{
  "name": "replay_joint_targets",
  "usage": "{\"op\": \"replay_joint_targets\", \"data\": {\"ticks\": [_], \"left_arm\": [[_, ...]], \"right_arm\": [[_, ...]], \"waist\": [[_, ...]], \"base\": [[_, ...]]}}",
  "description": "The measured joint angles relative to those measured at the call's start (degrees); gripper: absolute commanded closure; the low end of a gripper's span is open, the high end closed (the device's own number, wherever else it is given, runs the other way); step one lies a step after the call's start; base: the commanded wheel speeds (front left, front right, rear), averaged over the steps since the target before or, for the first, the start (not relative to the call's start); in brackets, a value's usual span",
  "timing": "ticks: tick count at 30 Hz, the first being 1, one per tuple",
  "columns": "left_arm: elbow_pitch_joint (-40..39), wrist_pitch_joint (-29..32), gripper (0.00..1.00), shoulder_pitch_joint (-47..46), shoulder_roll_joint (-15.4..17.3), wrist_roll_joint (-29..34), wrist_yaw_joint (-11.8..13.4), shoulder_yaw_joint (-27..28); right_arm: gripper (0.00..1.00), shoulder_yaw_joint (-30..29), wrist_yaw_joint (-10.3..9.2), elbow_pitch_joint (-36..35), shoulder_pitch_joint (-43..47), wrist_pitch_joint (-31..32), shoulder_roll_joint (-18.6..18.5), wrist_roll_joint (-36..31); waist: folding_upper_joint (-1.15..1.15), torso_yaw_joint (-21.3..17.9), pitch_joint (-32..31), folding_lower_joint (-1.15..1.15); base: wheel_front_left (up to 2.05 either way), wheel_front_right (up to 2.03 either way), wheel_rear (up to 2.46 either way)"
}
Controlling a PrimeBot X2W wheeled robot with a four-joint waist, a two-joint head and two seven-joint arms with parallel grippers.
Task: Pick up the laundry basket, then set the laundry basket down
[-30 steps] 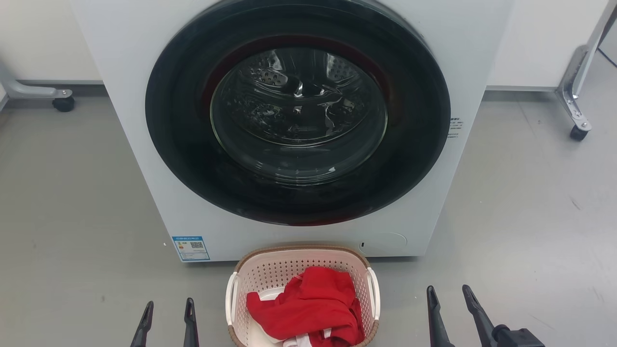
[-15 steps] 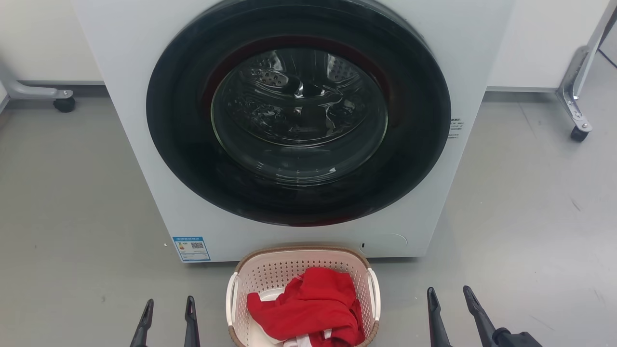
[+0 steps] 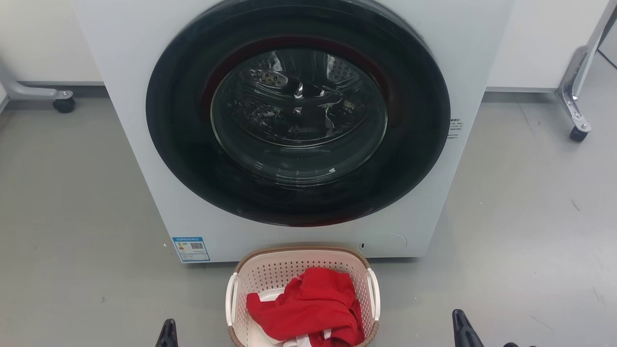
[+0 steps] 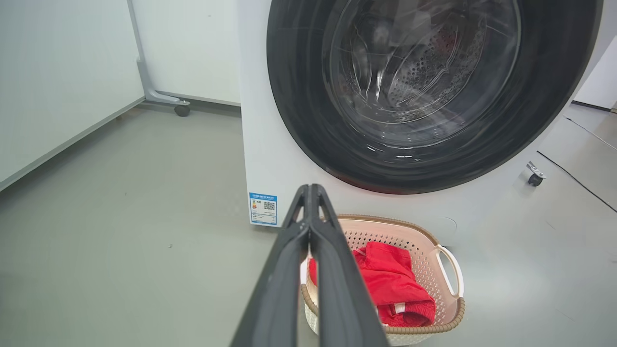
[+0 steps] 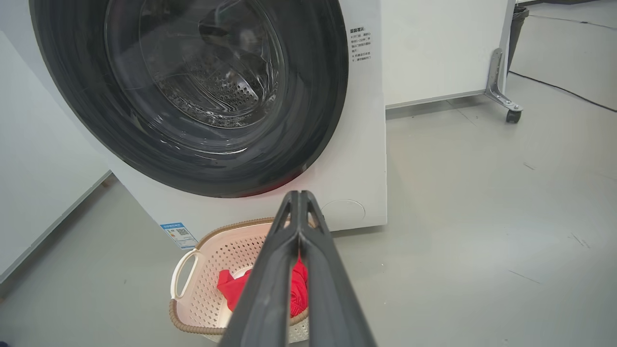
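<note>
Left gripper (image 4: 311, 192) and right gripper (image 5: 299, 195) both pinched closed tip-to-tip, gripping nothing; laundry basket (image 3: 279, 272) on floor (image 3: 72, 217) between them, slightly ahead, untouched, holding what looks like a red garment (image 3: 308, 303), washer (image 3: 270, 238) just beyond it.

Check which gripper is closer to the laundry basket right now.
Left, slightly, by the head view. The left gripper is just off the laundry basket's left side; the right gripper is farther out from its right side. Neither touches it.
</note>
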Motion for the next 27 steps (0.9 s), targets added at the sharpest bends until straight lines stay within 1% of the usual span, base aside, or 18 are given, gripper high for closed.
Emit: {"op": "replay_joint_targets", "data": {"ticks": [14, 27], "left_arm": [[0.77, 3.34, 1.0, -0.71, -0.15, -11.76, -2.24, 2.01], [1.3, 6.28, 1.0, -1.86, -0.42, -22.37, -3.82, 3.85]], "right_arm": [[1.0, -3.71, 2.07, 0.44, -0.76, 3.31, 0.11, 11.9], [1.0, -7.24, 3.89, 1.11, -1.46, 6.33, 0.22, 22.37]], "waist": [[0.0, -0.13, -0.01, 0.0], [0.0, -0.25, -0.02, 0.0]], "base": [[0.0, 0.0, 0.0], [0.0, 0.0, 0.0]]}}
